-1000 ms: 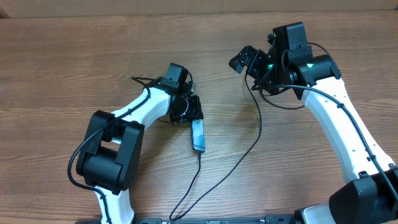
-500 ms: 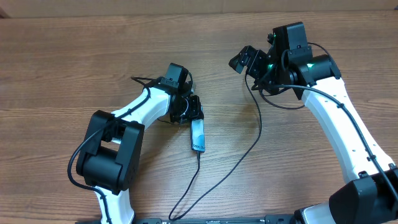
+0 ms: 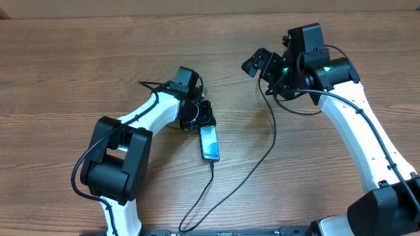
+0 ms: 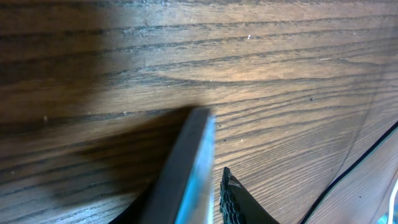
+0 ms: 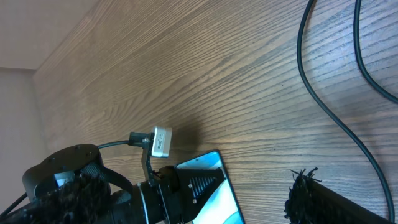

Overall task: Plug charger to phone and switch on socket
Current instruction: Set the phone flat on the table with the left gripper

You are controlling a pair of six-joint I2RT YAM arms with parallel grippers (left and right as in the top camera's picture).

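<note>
The phone (image 3: 209, 143), its light-blue screen lit, lies slanted on the wooden table with its far end between the fingers of my left gripper (image 3: 204, 123). In the left wrist view the phone (image 4: 189, 174) shows almost edge-on. A thin gap separates its screen from the one finger (image 4: 235, 204) that shows, and the other finger is hidden behind it. The charger (image 3: 262, 152) is a thin black cable. Its tip sits at the phone's near end, and it loops towards my right arm. My right gripper (image 3: 256, 64) hangs open and empty, well apart from the phone. The socket is out of view.
The brown wooden table (image 3: 79, 72) fills every view. Two runs of the black cable (image 5: 323, 106) cross the wood in the right wrist view, where my left arm's dark wrist (image 5: 81, 186) also shows. Both white arms reach in from the near edge.
The phone has tipped from nearly on edge towards flat, so more of its screen shows from above. My left jaws have parted a little. Neither arm has shifted.
</note>
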